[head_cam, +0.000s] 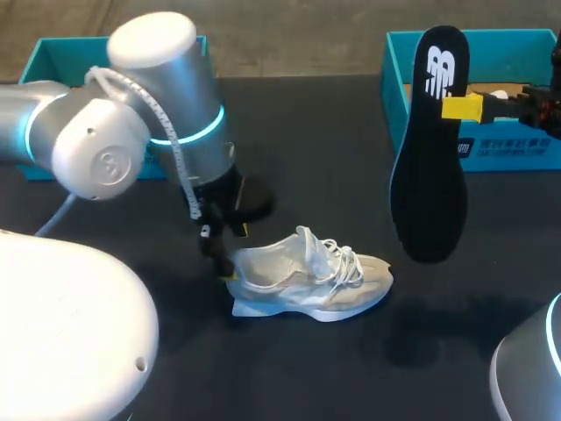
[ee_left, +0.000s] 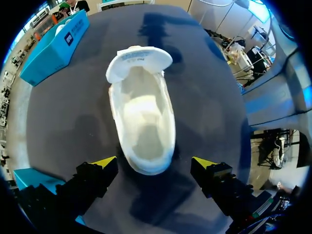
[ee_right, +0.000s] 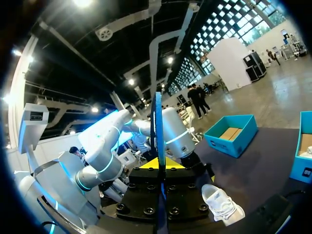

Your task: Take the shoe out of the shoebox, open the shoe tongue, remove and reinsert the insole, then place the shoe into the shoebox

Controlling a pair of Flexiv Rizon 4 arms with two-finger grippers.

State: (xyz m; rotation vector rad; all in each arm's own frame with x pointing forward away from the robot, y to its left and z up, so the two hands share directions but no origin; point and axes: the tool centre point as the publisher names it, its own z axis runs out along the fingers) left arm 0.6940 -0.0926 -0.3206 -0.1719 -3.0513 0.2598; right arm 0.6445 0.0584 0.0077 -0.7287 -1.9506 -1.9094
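Left arm (head_cam: pixel 131 114): nearest the camera, it comes in over the bench's (head_cam: pixel 333 140) left side and reaches down to the shoe's heel.
Left box (head_cam: pixel 53 53): at the back left corner of the bench, largely behind the left arm.
Left end effector (ee_left: pixel 155 165): open, one yellow tip on either side of the heel, both clear of it.
Shoe (head_cam: pixel 307 279): out of the box, on its sole near the middle of the bench, toe toward the right edge. The tongue (ee_left: pixel 139 61) is folded forward and the inside is bare.
Insole (head_cam: pixel 428 167): in the air above the bench's right half, hanging upright with its toe end down.
Right end effector (head_cam: pixel 465 107): closed on the insole near its upper, heel end.
Right box (head_cam: pixel 508 149): at the back right corner.
Step in hand: judged to be putting the insole back.
Doing it well: close the left end effector on the heel to steady the shoe. Bring the insole's toe end low into the opening and slide it flat under the tongue. Press the heel end down last, so nothing buckles.
Hard to see: the toe cavity lies under the tongue. The insole covers part of the right box's inside. The right arm is cut off at the edge.
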